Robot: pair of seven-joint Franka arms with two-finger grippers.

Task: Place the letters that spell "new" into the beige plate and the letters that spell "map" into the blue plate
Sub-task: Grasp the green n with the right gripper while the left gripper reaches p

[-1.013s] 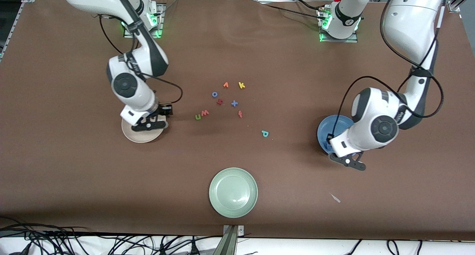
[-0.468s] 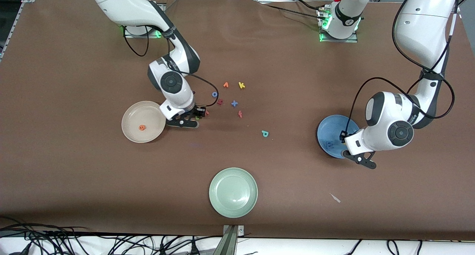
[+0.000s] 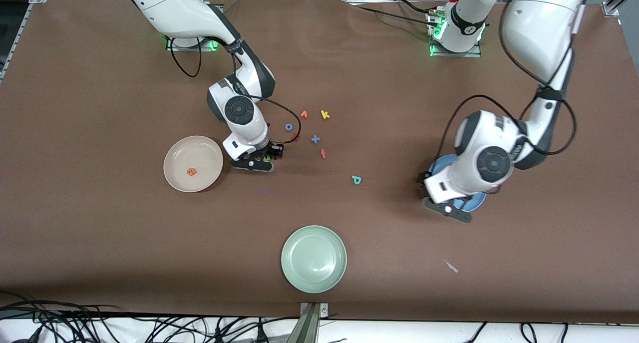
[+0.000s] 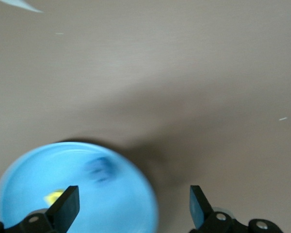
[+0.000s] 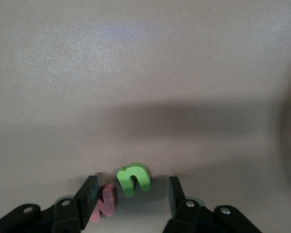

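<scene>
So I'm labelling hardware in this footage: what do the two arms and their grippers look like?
Both arms are glossy white with dark grey joint bands and round dark caps on the wrist joints. A loose black cable loops along each forearm. The bases glow green at the table's edge. The left gripper and right gripper are black, with flat black fingers, seen in the wrist views. No markings are readable.

The room is bright, with even light from above. Soft dark shadows lie on the table (image 3: 100,233) under both arms. The left wrist view is smeared: the blue plate (image 4: 126,204) under the hand looks fuzzy. The green letter (image 5: 134,178) looks sharp.
</scene>
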